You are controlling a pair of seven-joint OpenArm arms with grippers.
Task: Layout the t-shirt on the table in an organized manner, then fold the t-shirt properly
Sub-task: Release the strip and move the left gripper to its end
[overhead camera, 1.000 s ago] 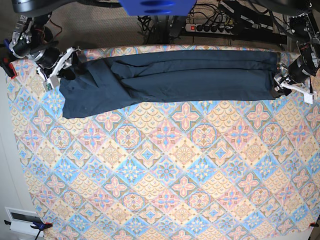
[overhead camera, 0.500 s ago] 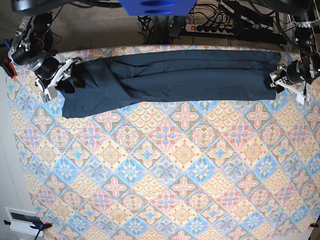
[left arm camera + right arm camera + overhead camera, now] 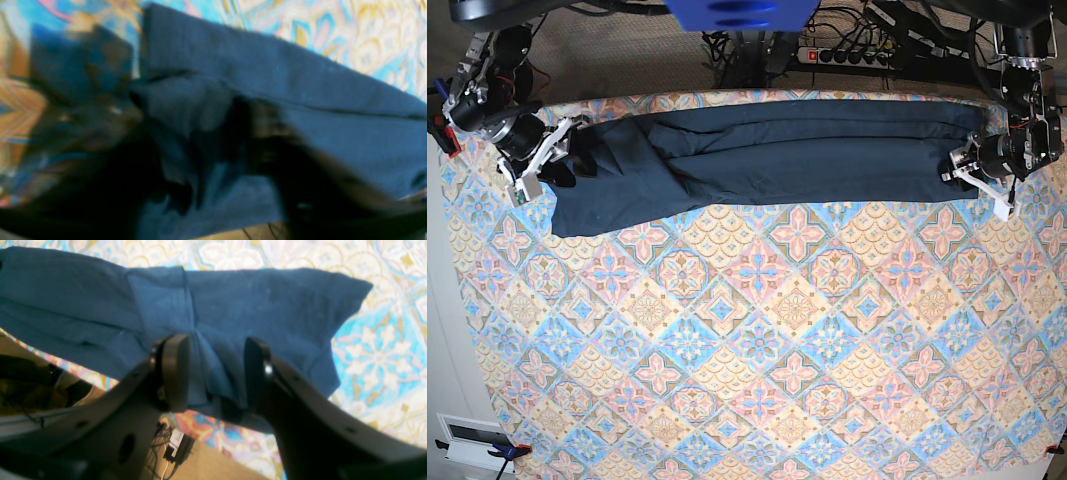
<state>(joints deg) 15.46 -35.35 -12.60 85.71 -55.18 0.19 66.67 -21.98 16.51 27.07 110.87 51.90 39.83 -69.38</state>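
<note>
The dark navy t-shirt [image 3: 777,155] lies as a long, narrow folded strip along the far edge of the table [image 3: 757,330]. My right gripper [image 3: 567,160] is at the strip's left end. In its wrist view the right gripper [image 3: 215,373] has its two black fingers [image 3: 173,373] apart above the t-shirt, holding nothing. My left gripper [image 3: 962,168] sits on the strip's right end. Its wrist view is motion-blurred: the left gripper [image 3: 190,120] straddles a raised fold of t-shirt [image 3: 300,83], and how its jaws stand is unclear.
The patterned table cloth [image 3: 377,356] shows beside the shirt. Behind the far edge lie a power strip with cables [image 3: 847,55] and the blue robot base [image 3: 742,12]. A white device [image 3: 472,440] sits off the near left corner. A plug on the floor [image 3: 176,443] shows below the table edge.
My left gripper has moved inward from beside the shirt's right end onto it. My right gripper shifted slightly, and the shirt's left end stayed where it was.
</note>
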